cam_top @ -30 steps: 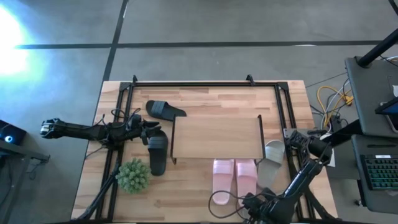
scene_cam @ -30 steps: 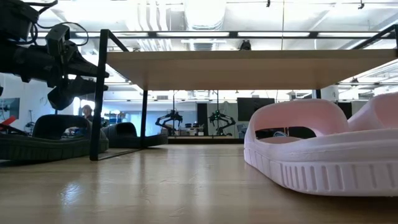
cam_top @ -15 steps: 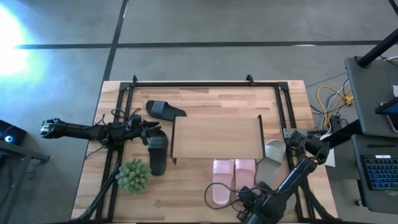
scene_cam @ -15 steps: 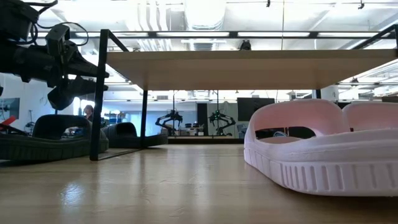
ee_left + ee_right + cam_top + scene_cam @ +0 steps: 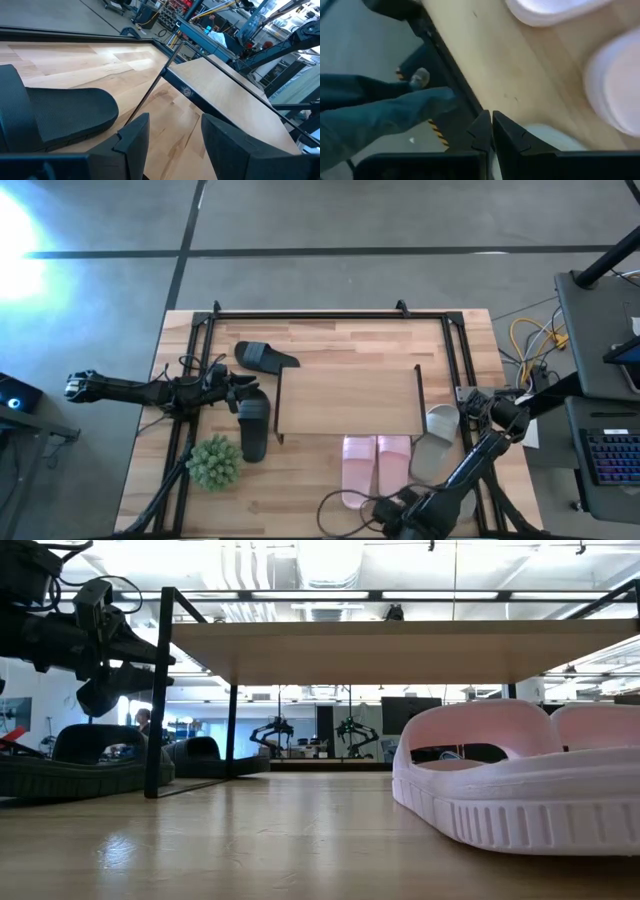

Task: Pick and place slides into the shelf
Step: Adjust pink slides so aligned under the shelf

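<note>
Six slides on the tabletop (image 5: pixel 330 340), none yet in the shelf (image 5: pixel 348 400). Item changed: the right-hand pink slide (image 5: pixel 393 460), tipped up a second ago in the low view, now lies flat, just beside its partner pink slide (image 5: pixel 358 470), both close in front of the shelf's near edge. Right hand (image 5: pixel 490 120): clenched, empty, drawn back along the near tabletop edge and away from the pink pair. Judgement: that pair appears lined up but still outside the shelf, so pushing or lifting it in remains to be done. Left hand (image 5: pixel 175 135): released, holding nothing, unmoved above one black slide (image 5: pixel 253 425) by the shelf's left frame. Second black slide (image 5: pixel 265 357): farther back, near the shelf's far left corner. Two grey-beige slides (image 5: pixel 438 422): one by the shelf's right side, the other apart from it, closer to the near tabletop edge. Also on the surface: one small green plant (image 5: pixel 213 462), just beside the nearer black slide. Surface: pale jointed wood with a dark metal frame around it. Room: grey concrete floor (image 5: pixel 300 220), yellow cables (image 5: pixel 530 340), a keyboard (image 5: pixel 610 455) on a side desk, and strip lights over further robot arms (image 5: pixel 350 730) in the distance.
</note>
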You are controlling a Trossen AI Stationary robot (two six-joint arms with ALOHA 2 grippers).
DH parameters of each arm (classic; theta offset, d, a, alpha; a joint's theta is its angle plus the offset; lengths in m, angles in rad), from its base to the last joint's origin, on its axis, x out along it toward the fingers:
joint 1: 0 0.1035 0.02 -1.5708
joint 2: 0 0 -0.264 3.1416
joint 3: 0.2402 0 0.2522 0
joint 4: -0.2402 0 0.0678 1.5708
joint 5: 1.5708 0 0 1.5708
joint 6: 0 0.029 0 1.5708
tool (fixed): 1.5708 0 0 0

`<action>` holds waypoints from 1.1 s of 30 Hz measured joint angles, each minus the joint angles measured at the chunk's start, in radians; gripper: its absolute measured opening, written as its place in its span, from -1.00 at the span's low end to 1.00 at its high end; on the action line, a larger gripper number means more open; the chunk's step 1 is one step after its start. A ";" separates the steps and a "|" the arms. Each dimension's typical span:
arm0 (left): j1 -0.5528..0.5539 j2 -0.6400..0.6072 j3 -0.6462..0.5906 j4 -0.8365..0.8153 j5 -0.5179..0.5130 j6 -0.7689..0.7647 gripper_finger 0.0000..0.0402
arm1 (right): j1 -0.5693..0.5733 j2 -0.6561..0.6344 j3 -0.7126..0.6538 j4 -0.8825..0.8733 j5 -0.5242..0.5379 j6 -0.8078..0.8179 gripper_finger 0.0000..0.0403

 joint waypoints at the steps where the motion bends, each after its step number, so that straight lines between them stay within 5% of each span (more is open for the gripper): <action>1: 0.000 0.000 0.000 0.000 0.000 0.000 -0.17 | -0.003 0.000 -0.007 0.020 0.004 -0.001 -0.94; 17: 0.000 0.000 0.000 0.000 0.000 0.000 -0.17 | -0.108 0.002 -0.137 0.329 0.028 -0.215 -0.94; 33: 0.000 0.000 0.000 0.000 0.000 0.000 -0.17 | -0.174 0.002 -0.224 0.358 0.048 -0.275 -0.94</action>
